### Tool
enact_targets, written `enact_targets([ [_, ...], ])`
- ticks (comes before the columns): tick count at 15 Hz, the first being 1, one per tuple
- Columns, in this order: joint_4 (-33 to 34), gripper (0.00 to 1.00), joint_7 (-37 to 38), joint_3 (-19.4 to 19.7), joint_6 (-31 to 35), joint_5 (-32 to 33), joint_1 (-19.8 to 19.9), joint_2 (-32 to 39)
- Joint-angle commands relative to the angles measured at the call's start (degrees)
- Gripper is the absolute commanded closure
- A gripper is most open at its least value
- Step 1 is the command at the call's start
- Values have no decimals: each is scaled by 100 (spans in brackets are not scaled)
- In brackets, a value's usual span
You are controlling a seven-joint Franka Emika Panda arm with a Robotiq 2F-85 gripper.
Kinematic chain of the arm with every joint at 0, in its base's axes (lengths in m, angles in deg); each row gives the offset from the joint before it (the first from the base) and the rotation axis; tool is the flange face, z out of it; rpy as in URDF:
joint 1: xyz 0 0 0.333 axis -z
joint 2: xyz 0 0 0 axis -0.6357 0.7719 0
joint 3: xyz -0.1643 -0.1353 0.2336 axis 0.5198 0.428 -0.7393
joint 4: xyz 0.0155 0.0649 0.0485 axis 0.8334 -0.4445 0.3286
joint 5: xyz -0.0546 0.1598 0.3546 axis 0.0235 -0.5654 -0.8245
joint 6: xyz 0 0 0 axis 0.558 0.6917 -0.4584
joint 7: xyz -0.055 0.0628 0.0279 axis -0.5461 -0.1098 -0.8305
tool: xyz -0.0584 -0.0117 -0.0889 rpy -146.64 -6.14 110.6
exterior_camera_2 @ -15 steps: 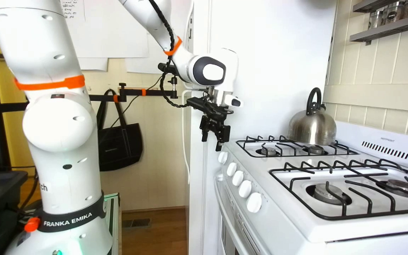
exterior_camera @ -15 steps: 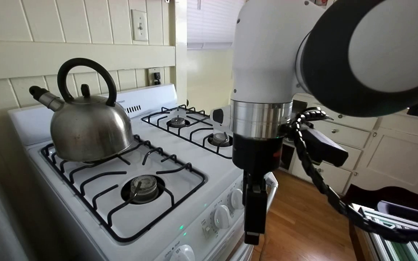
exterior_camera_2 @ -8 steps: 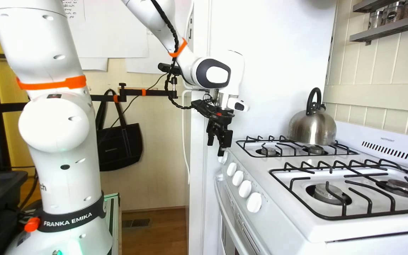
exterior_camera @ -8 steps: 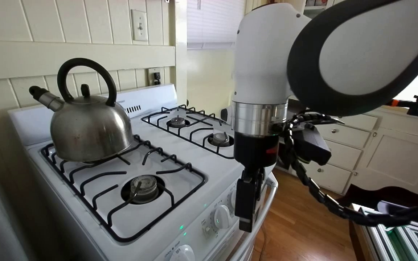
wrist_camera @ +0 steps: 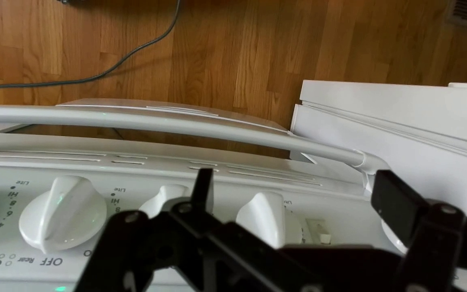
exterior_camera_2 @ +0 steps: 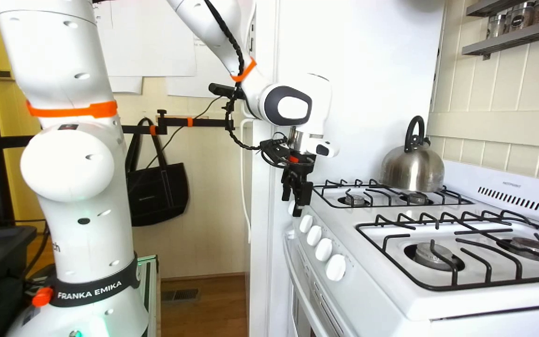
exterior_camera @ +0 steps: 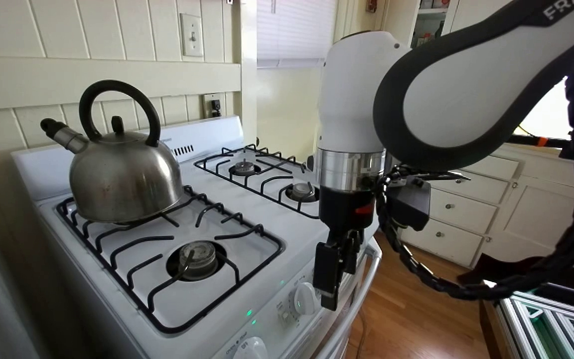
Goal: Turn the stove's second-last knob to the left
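Observation:
The white stove (exterior_camera: 302, 240) has a row of several white front knobs; it also shows in an exterior view (exterior_camera_2: 372, 276). The knob second from the row's end by the tall white panel (wrist_camera: 272, 215) lies between the spread fingers in the wrist view. It also shows in both exterior views (exterior_camera: 306, 298) (exterior_camera_2: 306, 223). The end knob (wrist_camera: 393, 239) is mostly hidden behind the right finger. Another knob (wrist_camera: 164, 199) is partly behind the left finger. My black gripper (wrist_camera: 296, 190) is open and empty, pointing down above the knob panel in both exterior views (exterior_camera: 341, 285) (exterior_camera_2: 292, 206).
The oven handle (wrist_camera: 176, 126) runs along the stove front. A small switch (wrist_camera: 322, 233) sits beside the second knob. The tall white panel (wrist_camera: 403, 166) stands at the stove's side. A steel kettle (exterior_camera: 122, 179) stands on a black grate (exterior_camera: 167, 324). A cable (wrist_camera: 136, 52) lies on the floor.
My gripper has moved down and toward the stove's front panel, its fingers staying open. The kettle and knobs have not visibly moved.

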State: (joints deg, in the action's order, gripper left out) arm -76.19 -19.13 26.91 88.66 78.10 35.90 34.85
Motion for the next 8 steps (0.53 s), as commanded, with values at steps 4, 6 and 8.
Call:
enact_targets([
  [4, 62, 0, 804, 36, 51, 223, 204, 183],
  [6, 32, 0, 1184, 78, 107, 303, 313, 185],
  [8, 18, 0, 1448, 137, 133, 339, 413, 196],
])
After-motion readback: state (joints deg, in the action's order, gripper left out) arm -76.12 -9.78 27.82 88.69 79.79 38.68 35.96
